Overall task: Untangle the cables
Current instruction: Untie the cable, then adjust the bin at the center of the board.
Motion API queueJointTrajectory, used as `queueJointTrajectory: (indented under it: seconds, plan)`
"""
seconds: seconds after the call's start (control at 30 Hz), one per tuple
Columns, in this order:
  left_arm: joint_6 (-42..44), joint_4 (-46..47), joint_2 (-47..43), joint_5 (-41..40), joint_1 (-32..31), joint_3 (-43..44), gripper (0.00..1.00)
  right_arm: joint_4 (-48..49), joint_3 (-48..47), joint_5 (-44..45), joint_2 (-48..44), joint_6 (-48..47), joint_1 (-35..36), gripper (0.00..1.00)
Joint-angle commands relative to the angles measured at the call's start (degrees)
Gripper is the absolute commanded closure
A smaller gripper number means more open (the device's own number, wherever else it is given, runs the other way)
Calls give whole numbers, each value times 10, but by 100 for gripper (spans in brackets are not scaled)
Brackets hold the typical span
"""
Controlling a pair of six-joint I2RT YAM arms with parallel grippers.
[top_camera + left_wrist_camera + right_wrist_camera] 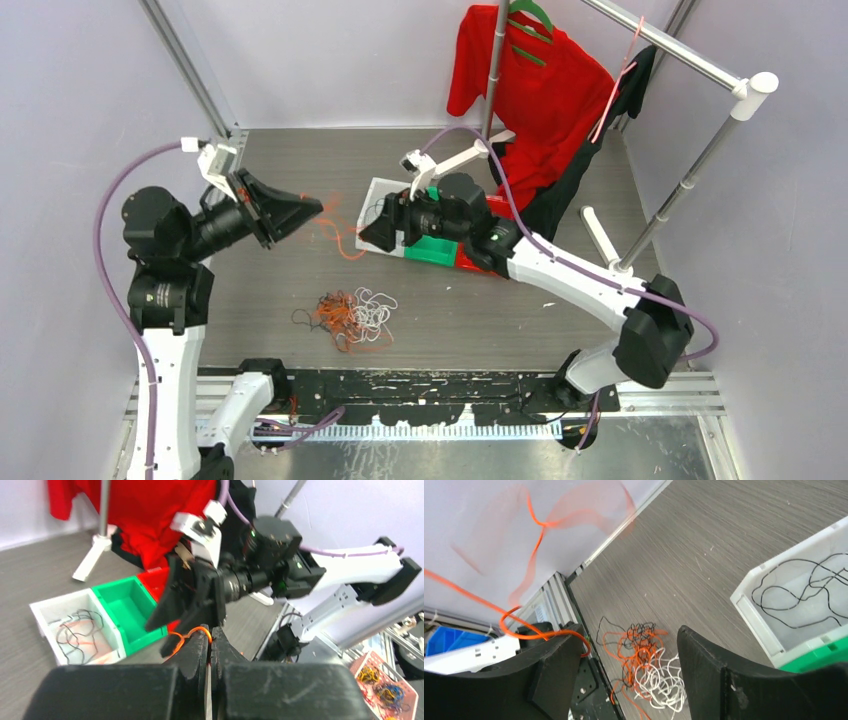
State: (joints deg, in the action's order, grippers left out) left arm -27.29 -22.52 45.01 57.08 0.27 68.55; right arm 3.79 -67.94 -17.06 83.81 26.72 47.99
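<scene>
The cables lie as a tangle [352, 315] of orange, black and white wires on the grey table, also in the right wrist view as the tangle [644, 665]. My left gripper [318, 207] is raised at the left and is shut on one orange cable [192, 634], pinched at its tips [210, 632]. That orange cable [343, 240] hangs down and trails toward my right gripper [375, 235]. The right gripper [629, 632] stands open, nothing between its fingers; the orange cable [524, 632] loops over its left finger's outer edge. A black cable [794, 590] lies in the white bin [754, 605].
The white bin [378, 190], a green bin [435, 250] and a red bin [470, 262] sit in a row under the right arm. A clothes rack [690, 170] with a red shirt [540, 90] stands at the back right. A metal rail [450, 385] runs along the near edge.
</scene>
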Motion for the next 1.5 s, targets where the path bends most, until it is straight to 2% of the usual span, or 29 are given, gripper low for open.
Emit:
queueJointTrajectory:
  seconds: [0.0, 0.13, 0.23, 0.3, 0.47, 0.6, 0.73, 0.83, 1.0, 1.1, 1.27, 1.47]
  plan:
    - [-48, 51, 31, -66, 0, 67, 100, 29, 37, -16, -75, -48, -8, 26]
    - [-44, 56, 42, -73, -1, 74, 100, -6, 57, 9, -112, -97, -11, 25]
    - [-38, 53, 46, -62, -1, 69, 100, -113, 35, 149, -108, -131, -13, 26]
    - [-28, 49, 46, -60, -1, 65, 100, -164, 26, 222, -90, -149, -19, 26]
    - [-12, 49, 41, -59, -1, 66, 100, -222, 19, 397, -5, -133, -45, 28]
    - [7, 38, 40, -58, -1, 84, 100, -211, 23, 436, 45, -102, -72, 30]
    - [15, 35, 39, -58, -1, 95, 100, -183, 27, 443, 74, -90, -90, 33]
    - [20, 33, 38, -59, 0, 98, 100, -181, 20, 432, 99, -85, -98, 40]
    - [26, 37, 35, -62, -1, 107, 100, -168, 31, 385, 126, -74, -100, 45]
    - [26, 39, 38, -62, 0, 112, 100, -143, 41, 305, 138, -65, -103, 47]
    - [36, 36, 36, -63, -1, 112, 100, -117, 46, 221, 151, -49, -103, 55]
    - [50, 30, 30, -64, -1, 109, 100, -113, 48, 167, 156, -69, -99, 57]
